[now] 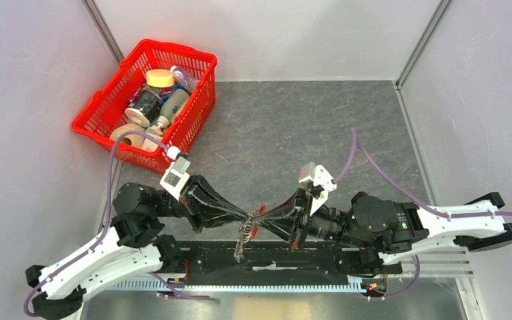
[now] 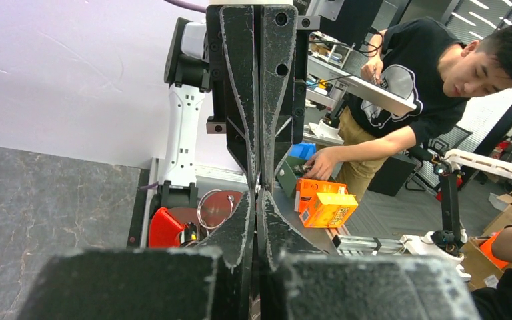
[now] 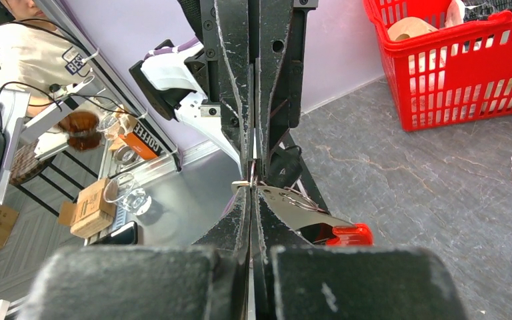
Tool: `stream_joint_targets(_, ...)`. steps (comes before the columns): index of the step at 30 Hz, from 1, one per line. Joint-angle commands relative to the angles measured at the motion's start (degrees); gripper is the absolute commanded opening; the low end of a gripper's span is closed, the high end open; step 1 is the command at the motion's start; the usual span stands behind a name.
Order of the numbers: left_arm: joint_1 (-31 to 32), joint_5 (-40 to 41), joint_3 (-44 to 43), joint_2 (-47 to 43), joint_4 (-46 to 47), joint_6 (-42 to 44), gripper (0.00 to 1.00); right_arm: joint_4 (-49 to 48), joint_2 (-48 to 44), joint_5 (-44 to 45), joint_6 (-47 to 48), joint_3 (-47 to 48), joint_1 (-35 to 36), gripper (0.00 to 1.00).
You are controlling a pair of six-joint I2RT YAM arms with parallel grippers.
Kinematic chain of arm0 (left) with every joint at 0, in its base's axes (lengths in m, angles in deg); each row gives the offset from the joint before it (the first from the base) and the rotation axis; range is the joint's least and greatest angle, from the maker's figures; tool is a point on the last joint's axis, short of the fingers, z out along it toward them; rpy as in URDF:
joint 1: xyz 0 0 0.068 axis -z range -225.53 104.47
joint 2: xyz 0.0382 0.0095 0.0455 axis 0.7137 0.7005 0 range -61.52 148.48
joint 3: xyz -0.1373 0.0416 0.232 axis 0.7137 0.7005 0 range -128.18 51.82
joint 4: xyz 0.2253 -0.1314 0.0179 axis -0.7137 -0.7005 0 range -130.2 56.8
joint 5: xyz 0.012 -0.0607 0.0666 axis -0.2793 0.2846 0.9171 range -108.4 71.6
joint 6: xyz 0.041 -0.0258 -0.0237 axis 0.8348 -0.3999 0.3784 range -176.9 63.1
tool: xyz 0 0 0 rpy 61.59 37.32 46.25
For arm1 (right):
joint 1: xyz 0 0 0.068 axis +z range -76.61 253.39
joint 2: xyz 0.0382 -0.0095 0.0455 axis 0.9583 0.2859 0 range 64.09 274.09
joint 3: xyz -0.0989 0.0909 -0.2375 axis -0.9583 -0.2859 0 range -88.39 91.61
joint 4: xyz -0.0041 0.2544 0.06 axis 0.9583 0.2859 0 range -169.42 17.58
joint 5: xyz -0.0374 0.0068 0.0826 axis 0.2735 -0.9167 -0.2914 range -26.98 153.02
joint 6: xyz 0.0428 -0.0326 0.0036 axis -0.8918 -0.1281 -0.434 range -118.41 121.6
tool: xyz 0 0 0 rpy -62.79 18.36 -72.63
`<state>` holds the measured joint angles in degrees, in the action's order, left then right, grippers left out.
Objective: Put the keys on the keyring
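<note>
Grey stone-look worktop (image 1: 307, 127) walled in white, with a red basket (image 1: 193, 107) of oddments at its far left corner. At the middle of the near edge, the left gripper (image 1: 245, 219) and right gripper (image 1: 259, 224) meet tip to tip, both sets of fingers clenched. The keyring (image 1: 243, 241) chain dangles just beneath them. Metal keys can be made out at the tips, but threading looks unfinished.

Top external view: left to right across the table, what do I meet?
Red basket, left wrist camera, left pincer, right pincer, right wrist camera. The keyring chain overlaps both tips, so it is left out.
</note>
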<state>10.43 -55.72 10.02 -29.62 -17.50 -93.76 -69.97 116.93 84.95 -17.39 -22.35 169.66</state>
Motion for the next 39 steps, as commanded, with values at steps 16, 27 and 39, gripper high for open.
stream_joint_targets(16,0.0,-4.3,-2.5,2.1,-1.6,-0.2,0.02,5.4,-1.6,-1.6,1.9,5.4,0.4,0.40)
stream_joint_targets(27,0.0,-10.1,-4.1,4.6,-2.2,-1.1,0.02,21.5,0.2,-2.8,2.7,14.0,0.4,0.43)
stream_joint_targets(39,0.0,-13.5,-4.8,7.2,-3.4,-0.8,0.02,31.7,6.6,-4.9,-2.2,21.6,0.2,0.39)
